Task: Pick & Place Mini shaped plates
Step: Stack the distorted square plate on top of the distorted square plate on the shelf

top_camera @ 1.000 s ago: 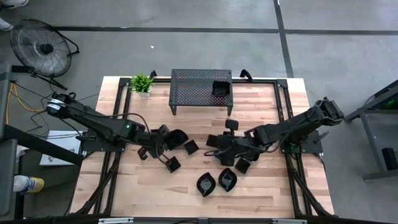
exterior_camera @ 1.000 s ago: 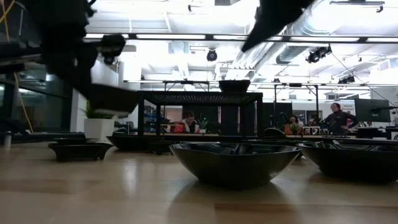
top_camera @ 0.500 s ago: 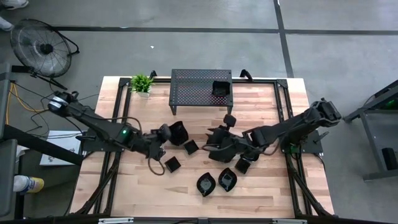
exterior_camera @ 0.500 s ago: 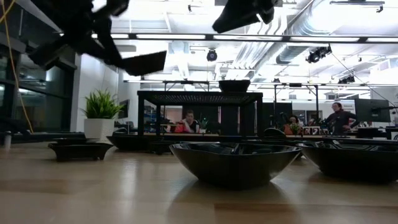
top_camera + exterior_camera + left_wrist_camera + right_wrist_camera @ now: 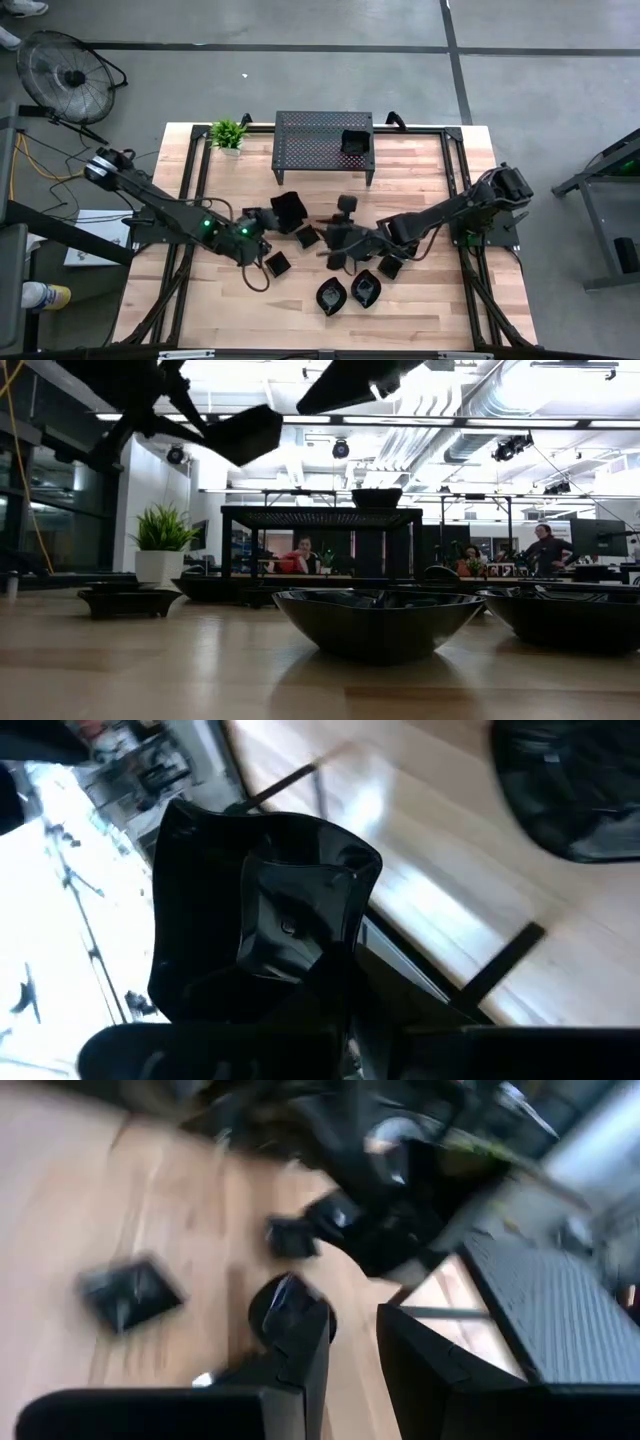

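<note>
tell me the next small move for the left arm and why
Probably carry on toward the perforated stand and set the plate down there. The left gripper holds a square mini plate lifted clear of the table, one plate already sits on the stand, and others lie on the table. The right gripper hangs beside it, so a path bending away from it looks safer.

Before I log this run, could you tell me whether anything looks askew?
The left hand holds a square mini plate tilted steeply above the table. Otherwise nothing stands out.
</note>
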